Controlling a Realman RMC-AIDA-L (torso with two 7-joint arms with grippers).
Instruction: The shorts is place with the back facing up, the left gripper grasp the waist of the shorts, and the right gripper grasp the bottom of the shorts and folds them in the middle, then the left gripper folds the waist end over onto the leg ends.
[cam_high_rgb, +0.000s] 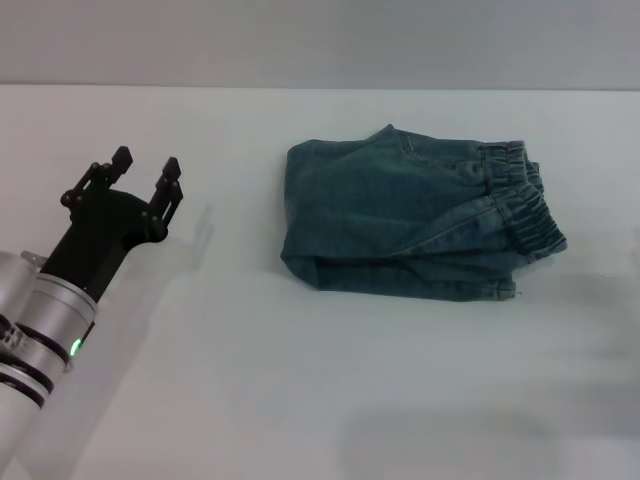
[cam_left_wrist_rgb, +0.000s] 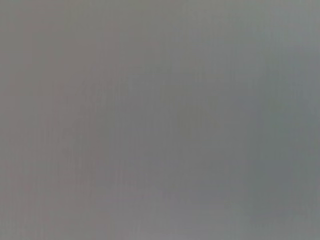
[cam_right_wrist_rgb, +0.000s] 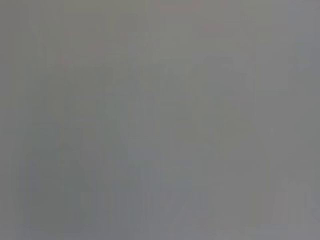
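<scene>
Folded shorts (cam_high_rgb: 420, 215) on table (cam_high_rgb: 300, 380); left gripper (cam_high_rgb: 147, 172) well apart, jaws spread.

Head camera looks forward and down at the table (cam_high_rgb: 300, 400); both wrist views show only blank grey.

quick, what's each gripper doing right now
left gripper: open, empty, off to the left of the folded shorts.
right gripper: not in view.

In the right wrist view you see only a plain, flat grey surface (cam_right_wrist_rgb: 160, 120) that fills the whole picture. It has no edge, no mark and no object on it that you can make out. You see no gripper finger there, so you cannot judge the fingers.
</scene>
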